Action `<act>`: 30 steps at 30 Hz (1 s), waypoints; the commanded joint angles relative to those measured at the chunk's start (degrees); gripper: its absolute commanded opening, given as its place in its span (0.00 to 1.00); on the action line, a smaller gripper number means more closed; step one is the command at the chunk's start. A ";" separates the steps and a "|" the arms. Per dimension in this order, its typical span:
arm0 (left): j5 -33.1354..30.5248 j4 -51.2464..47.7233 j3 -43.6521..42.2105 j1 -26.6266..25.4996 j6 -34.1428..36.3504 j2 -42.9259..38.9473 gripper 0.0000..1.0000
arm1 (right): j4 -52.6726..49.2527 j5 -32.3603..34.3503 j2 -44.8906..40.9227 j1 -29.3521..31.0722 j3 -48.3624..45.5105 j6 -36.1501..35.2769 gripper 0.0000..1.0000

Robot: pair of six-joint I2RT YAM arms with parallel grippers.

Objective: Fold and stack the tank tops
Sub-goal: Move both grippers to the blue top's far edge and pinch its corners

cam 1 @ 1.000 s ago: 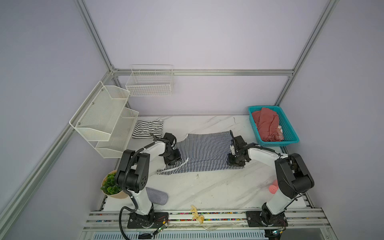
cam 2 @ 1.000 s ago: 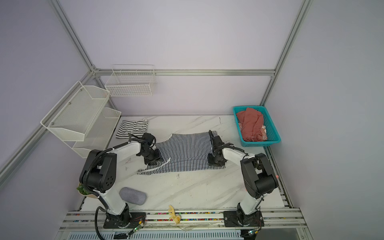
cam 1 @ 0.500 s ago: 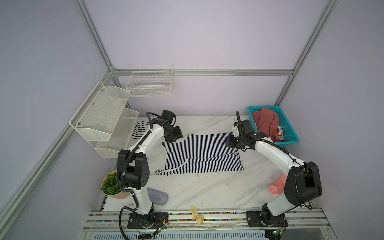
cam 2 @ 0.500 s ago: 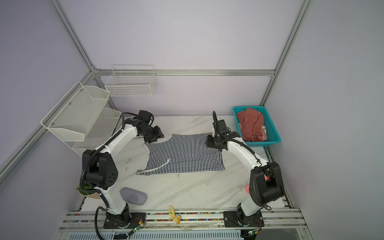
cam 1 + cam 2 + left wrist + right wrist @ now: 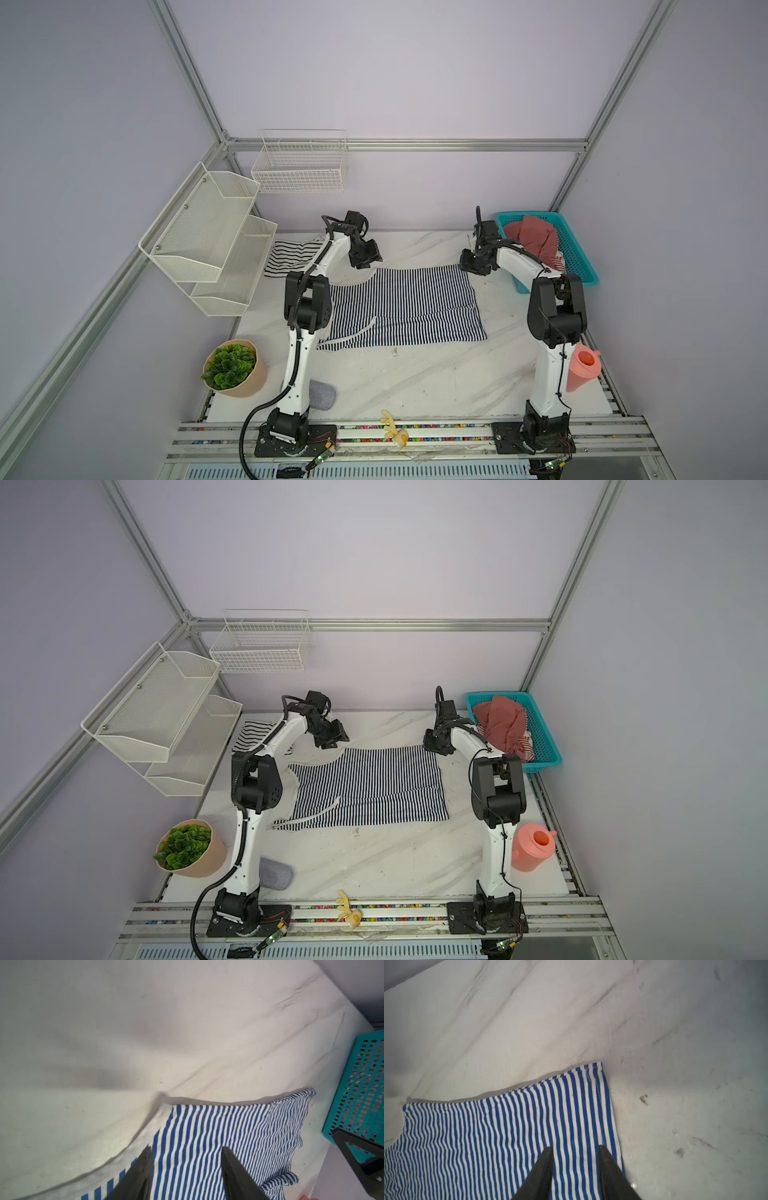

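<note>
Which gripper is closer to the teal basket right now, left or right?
Right. The right gripper hovers at the navy-striped tank top's far corner nearest the teal basket; the left gripper is at the opposite far corner.

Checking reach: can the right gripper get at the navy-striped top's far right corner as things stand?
Likely yes: the right gripper, jaws apart, is right over that corner of the navy-striped top, and nothing lies on it.

The marbled white counter [image 5: 415,382] carries a navy-striped tank top [image 5: 415,307] spread flat at its middle, a white striped top [image 5: 291,257] far left, a teal basket [image 5: 582,266] far right, a potted plant [image 5: 232,370] and a pink jug [image 5: 582,370].
</note>
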 commanded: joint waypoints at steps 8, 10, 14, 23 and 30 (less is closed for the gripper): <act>-3.22 2.28 7.72 -0.02 1.08 1.98 0.53 | -1.87 0.56 7.08 -2.04 8.19 -0.68 0.39; -3.53 2.51 7.98 0.01 1.00 2.56 0.52 | -1.80 0.09 8.11 -2.27 8.55 -0.52 0.40; -4.24 2.82 8.88 0.12 -0.04 4.10 0.51 | -1.69 -1.40 10.51 -2.61 9.72 0.09 0.40; -2.03 3.75 8.61 0.08 -1.34 6.17 0.47 | -2.82 -1.66 13.63 -2.59 13.15 0.72 0.42; -1.98 3.75 8.00 0.03 -1.10 6.30 0.41 | -3.53 -1.87 15.08 -2.80 14.59 0.47 0.40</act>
